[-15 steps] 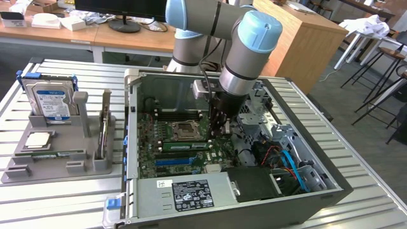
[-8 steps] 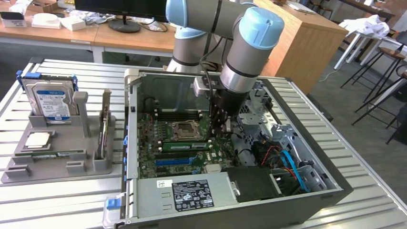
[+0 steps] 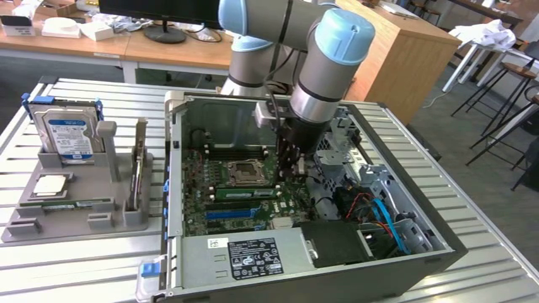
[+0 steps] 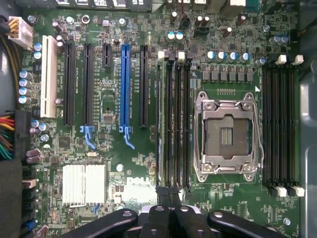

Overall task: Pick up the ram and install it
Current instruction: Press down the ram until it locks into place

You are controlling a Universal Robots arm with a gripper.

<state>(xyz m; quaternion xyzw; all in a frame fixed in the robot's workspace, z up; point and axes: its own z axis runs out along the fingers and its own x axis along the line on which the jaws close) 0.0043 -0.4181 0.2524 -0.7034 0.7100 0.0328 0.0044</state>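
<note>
With the ram (image 4: 159, 124) sitting edge-up in the slot beside the socket (image 4: 227, 134), the install is looking nearly or fully done, while the arm (image 3: 324, 69) is reaching straight down into the case (image 3: 295, 265), its jaws (image 4: 168, 210) pinched shut just above the stick's end.

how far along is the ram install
Done: the ram looks set in a motherboard slot beside the empty processor socket. In hand: the shut end effector hangs over that slot's end, holding nothing visible. Left: I cannot tell whether it is fully latched.
</note>
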